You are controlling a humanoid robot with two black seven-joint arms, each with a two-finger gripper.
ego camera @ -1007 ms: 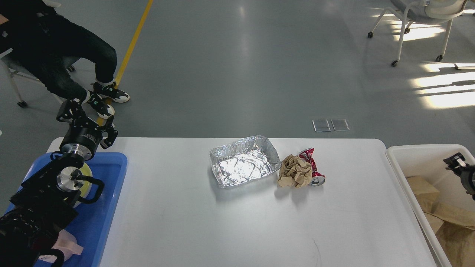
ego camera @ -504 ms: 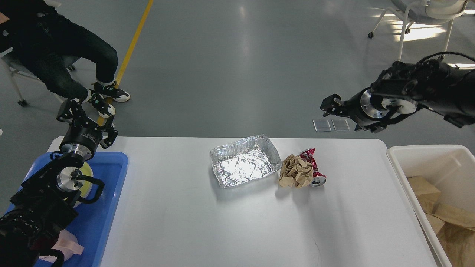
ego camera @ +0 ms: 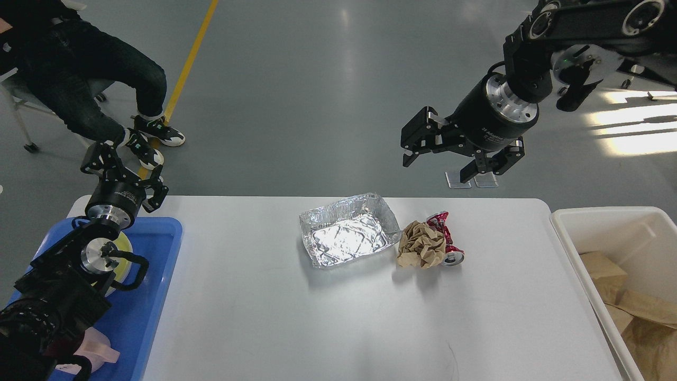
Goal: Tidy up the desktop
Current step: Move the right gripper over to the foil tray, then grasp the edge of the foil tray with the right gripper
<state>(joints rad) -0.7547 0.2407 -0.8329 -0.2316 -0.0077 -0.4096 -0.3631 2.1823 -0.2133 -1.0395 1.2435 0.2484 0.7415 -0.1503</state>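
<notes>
The desktop is a wide white tabletop. Near its middle lies a crumpled foil tray. Just right of it sits a wad of brown paper, which touches a crushed red can. My right gripper hangs open and empty in the air over the table's far edge, above and behind the paper and can. Over the far corner of the blue tray at the left, my left gripper is open and holds nothing.
The blue tray holds a pale yellow round item and a pink object, both partly hidden by my left arm. A white bin with brown paper scraps stands at the right edge. A seated person is beyond the far left corner.
My right arm has risen from over the white bin and swung left, and now hangs over the table's far edge. The left arm and the table's items have not moved.
</notes>
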